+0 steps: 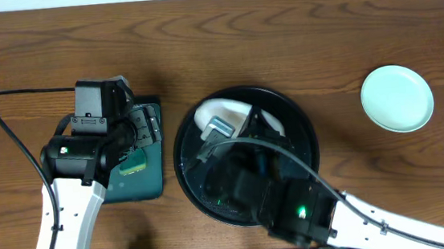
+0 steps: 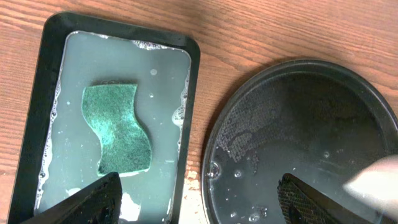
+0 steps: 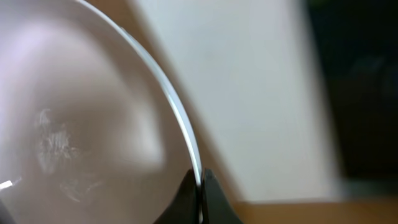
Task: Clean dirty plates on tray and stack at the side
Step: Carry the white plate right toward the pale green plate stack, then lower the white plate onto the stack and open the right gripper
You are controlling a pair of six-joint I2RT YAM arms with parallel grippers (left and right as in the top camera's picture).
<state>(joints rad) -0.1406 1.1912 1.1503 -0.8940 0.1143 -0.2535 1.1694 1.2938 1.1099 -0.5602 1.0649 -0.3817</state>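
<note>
Pinching a white plate [image 1: 222, 111] by its rim over the black tray [image 1: 309, 129].
The right jaws are narrow, clamped on that rim, plate tilted; the left jaws gape wide, holding nothing, over the wet green tray [image 2: 37, 93] with its sponge [image 2: 118, 127]. Farther right, a mint plate [image 1: 397, 99] sits alone on the desk [image 1: 278, 31].

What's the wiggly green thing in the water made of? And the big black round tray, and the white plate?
Sponge: looks like scratchy scouring foam, with a fuzzy, matte green surface. Black tray: probably plastic, smooth with a wet, glossy shine and a finely textured patch. White plate: shiny, maybe ceramic or hard plastic; only glare and faint scratches show.
</note>
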